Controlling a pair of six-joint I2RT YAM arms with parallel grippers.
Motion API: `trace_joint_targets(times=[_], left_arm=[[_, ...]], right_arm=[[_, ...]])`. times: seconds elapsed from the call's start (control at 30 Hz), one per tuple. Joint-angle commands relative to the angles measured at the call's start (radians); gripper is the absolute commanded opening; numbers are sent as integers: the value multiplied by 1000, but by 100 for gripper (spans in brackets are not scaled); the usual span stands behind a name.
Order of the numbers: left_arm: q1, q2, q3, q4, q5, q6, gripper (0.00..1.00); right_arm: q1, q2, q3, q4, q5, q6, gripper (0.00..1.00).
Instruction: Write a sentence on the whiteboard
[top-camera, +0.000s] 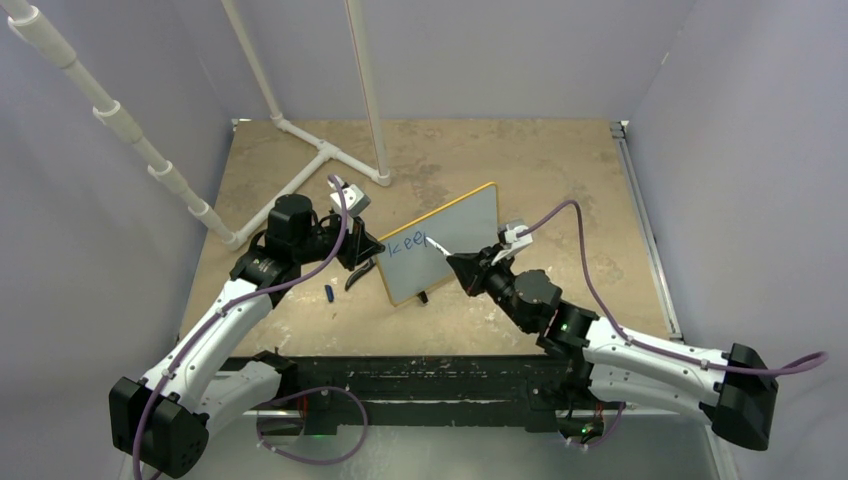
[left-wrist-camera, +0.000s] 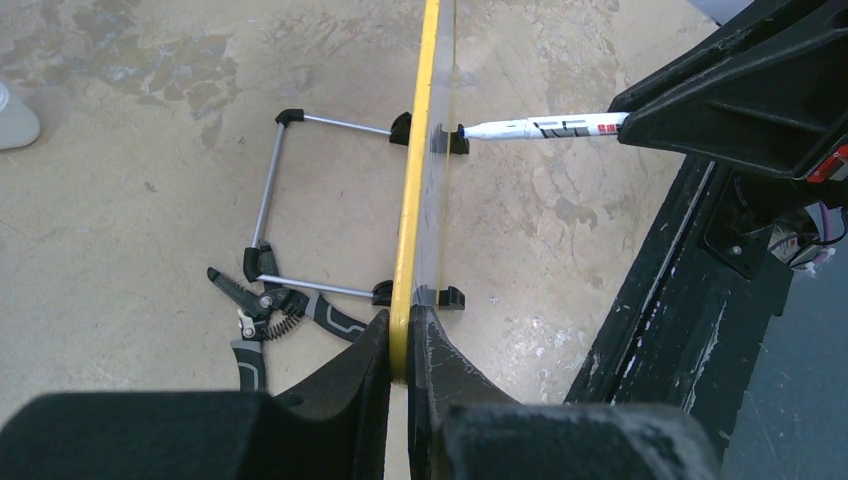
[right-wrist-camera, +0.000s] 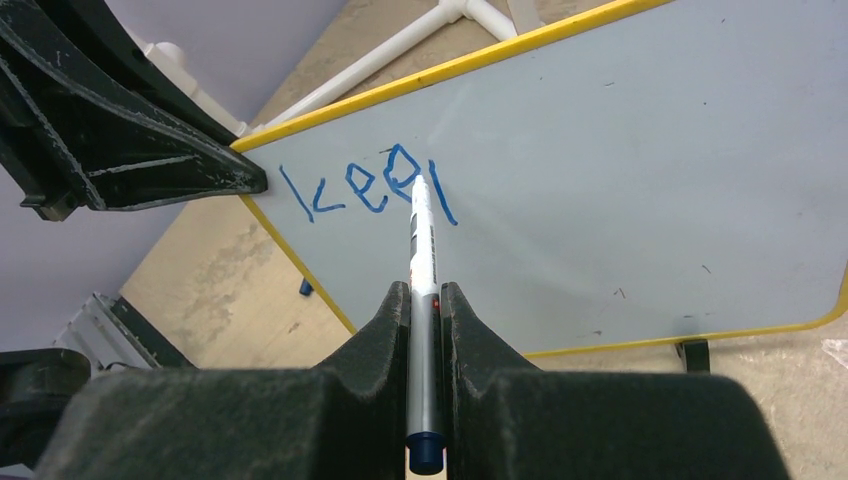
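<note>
1. Whiteboard (top-camera: 470, 225): yellow-framed, standing on its feet at the middle of the table (top-camera: 560, 180). In the top view its long axis runs from near-left to far-right. The writing face is turned toward the right arm.
2. Left gripper (left-wrist-camera: 400, 340): fingers pinched shut on the board's left frame edge, steadying it.
3. Right gripper (right-wrist-camera: 425, 300): fingers closed round a marker barrel, the butt end sticking out behind.
4. Marker (right-wrist-camera: 422, 240): white barrel pointing away from the right gripper, tip just off the board at the newest stroke.
5. Pliers (left-wrist-camera: 270, 310): lying flat on the table behind the board, beside its wire stand (left-wrist-camera: 270, 190). They are in no gripper.
6. Sentence (right-wrist-camera: 365, 190): blue, reading "kee" plus one stem stroke, at the upper left of the face. Judged barely begun: the first word is unfinished, the rest of the face is blank, and nearly all the writing is left.
7. Cap (top-camera: 329, 293): small and blue, likely the marker's, on the table near the left arm and apart from the board.
</note>
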Motion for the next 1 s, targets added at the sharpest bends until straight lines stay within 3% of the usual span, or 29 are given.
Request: trace_joint_targets(times=[0.0,0.37,0.97], left_arm=[[0,-19,-3,34,7,19,0],[0,-15,-2,36,12,19,0],[0,-14,-3,36,15,19,0]], right_arm=[[-3,21,23,85,28,-43,0],[-3,54,21,153,45,-47,0],[-4,80,28,108,123,-10,0]])
